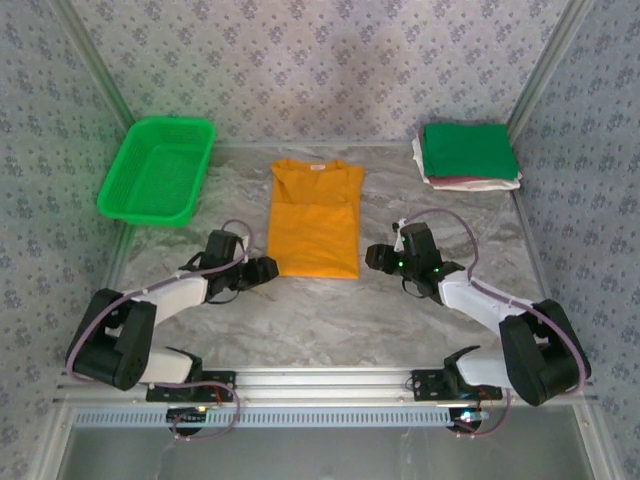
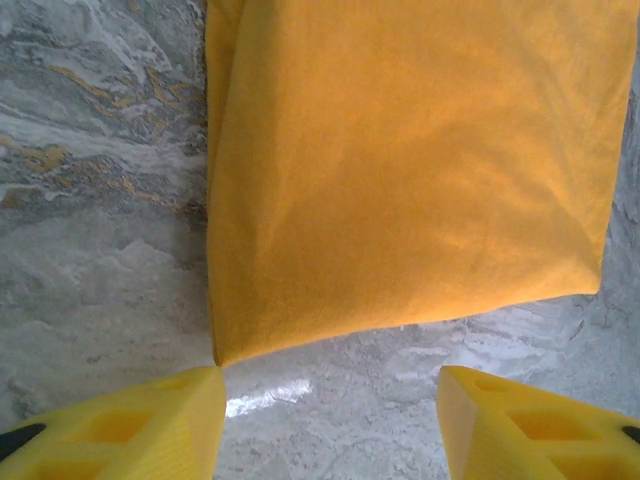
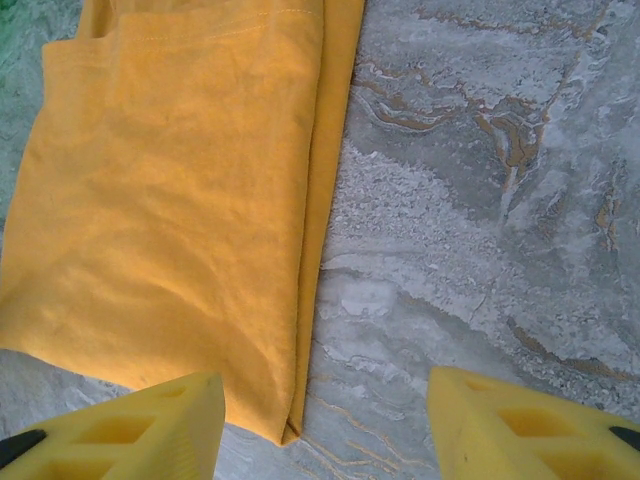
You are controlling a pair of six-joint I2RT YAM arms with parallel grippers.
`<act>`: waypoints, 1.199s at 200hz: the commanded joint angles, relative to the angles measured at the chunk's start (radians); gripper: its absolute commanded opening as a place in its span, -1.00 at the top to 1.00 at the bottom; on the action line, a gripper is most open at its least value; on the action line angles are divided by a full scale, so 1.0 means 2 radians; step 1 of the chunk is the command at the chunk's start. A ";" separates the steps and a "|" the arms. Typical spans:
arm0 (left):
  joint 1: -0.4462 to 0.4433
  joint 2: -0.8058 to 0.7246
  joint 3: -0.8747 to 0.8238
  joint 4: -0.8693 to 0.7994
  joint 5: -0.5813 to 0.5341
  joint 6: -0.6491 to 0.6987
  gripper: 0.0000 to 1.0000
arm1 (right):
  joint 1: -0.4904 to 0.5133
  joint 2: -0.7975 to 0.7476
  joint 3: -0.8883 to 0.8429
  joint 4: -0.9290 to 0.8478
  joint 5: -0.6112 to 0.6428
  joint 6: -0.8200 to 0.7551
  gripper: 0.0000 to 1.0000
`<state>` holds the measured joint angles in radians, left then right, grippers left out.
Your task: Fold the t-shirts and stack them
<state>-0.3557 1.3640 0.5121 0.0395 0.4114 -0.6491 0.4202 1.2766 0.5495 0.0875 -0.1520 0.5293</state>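
The orange-yellow t-shirt (image 1: 314, 218) lies folded into a long strip at the table's middle, collar at the far end; its print is hidden. My left gripper (image 1: 268, 268) stands open just off the shirt's near left corner (image 2: 222, 355), nothing between its fingers (image 2: 150, 425). My right gripper (image 1: 375, 256) is open beside the near right corner (image 3: 288, 432), fingers (image 3: 520, 425) over bare table. A stack of folded tees sits at the back right, green one (image 1: 467, 149) on top, maroon (image 1: 470, 181) and white (image 1: 480, 186) edges showing beneath.
A green plastic mesh basket (image 1: 158, 170) stands at the back left. Patterned walls enclose the marbled table (image 1: 330, 320) on three sides. An aluminium rail (image 1: 330, 380) runs along the near edge by the arm bases.
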 commanded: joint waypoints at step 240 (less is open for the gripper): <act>0.000 0.105 0.074 0.028 0.001 0.016 0.32 | 0.002 0.012 -0.025 0.026 -0.021 0.023 -0.16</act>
<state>-0.3553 1.5631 0.6369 0.0692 0.4007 -0.6334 0.4202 1.2808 0.5140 0.1474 -0.1627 0.5426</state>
